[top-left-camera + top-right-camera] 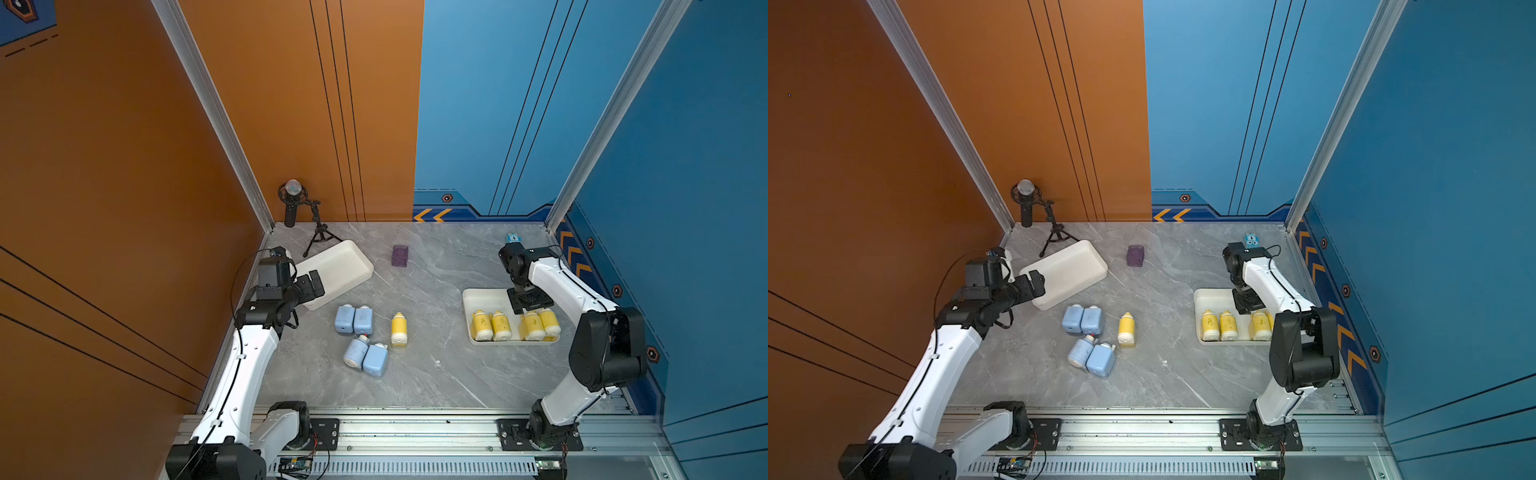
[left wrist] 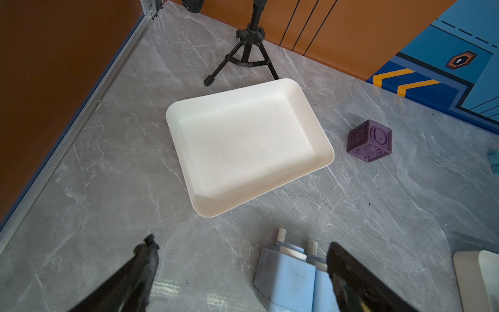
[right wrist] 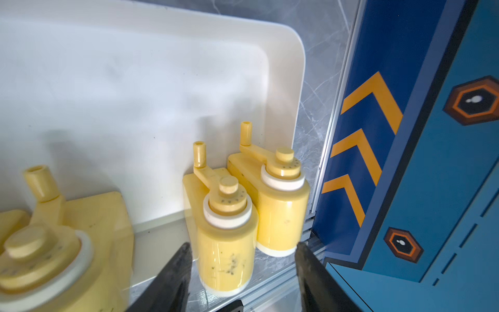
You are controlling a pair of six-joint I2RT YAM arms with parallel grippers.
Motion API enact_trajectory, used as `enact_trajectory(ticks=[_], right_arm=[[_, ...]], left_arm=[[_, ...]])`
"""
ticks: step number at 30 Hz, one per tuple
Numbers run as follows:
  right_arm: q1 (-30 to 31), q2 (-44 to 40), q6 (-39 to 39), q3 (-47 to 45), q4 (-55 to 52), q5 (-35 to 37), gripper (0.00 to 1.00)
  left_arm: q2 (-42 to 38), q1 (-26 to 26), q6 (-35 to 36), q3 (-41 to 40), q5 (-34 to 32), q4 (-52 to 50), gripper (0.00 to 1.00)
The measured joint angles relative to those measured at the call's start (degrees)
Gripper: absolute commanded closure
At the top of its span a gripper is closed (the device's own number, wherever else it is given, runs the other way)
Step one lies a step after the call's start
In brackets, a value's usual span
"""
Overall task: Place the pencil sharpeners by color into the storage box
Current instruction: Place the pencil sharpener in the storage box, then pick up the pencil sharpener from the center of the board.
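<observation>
Top views, blue sharpeners: we see four blue sharpeners lying on the desk, nearer the arms than the purple block and on its left-arm side. The pair closer to the block lies side by side with long axes parallel and capped ends toward the back wall. The farther pair is tilted, with its caps leaning toward the block.
Top views, lone yellow sharpener: it lies just beside the blue ones, long axis aimed at the block, cap end nearest it.
Top views, boxed yellow sharpeners: four sit in the right storage box, well apart from the block on its right-arm side. They are in two pairs, caps toward the back wall.
Top views, claws: the left claw shows against the edge of the left storage box, which sits near the block. The right claw hangs over the right storage box.
Left wrist view, left claw: its jaws are spread wide and grip nothing. Two blue sharpeners point their crank knobs toward the left storage box.
Right wrist view, right claw: its jaws are partly apart and straddle one yellow sharpener without closing on it. That sharpener's neighbour touches it, and both cranks point into the box.
Surface and room: the desk is grey and marbled. The wall behind the block is orange, and the wall on its right-arm side is blue. A microphone stands beyond the left storage box.
</observation>
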Motion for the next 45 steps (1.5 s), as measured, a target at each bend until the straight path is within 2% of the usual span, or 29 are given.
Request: enact_trajectory(ticks=[8, 14, 20, 28, 33, 45], right_arm=[[8.13, -8.76, 5.25, 3.19, -3.17, -2.03, 0.36], [15.1, -14.29, 13.79, 4.85, -4.13, -6.29, 0.36], [24.98, -14.51, 24.48, 5.22, -4.02, -8.81, 0.37], [36.81, -8.37, 37.09, 7.78, -1.81, -9.66, 0.36], [40.06, -2.43, 41.2, 10.12, 0.59, -10.56, 0.31], [46.21, 14.23, 45.27, 21.33, 6.16, -15.17, 0.25]], left_arm=[[-0.2, 0.81, -0.04, 0.0, 0.0, -0.02, 0.02], [-0.17, 0.85, -0.04, 0.0, 0.02, -0.02, 0.02], [-0.17, 0.85, -0.07, -0.02, 0.02, -0.02, 0.02], [-0.17, 0.85, -0.07, -0.02, 0.02, -0.02, 0.02], [-0.2, 0.72, -0.07, -0.02, 0.04, -0.02, 0.02], [-0.2, 0.02, -0.11, -0.02, 0.09, -0.02, 0.02]])
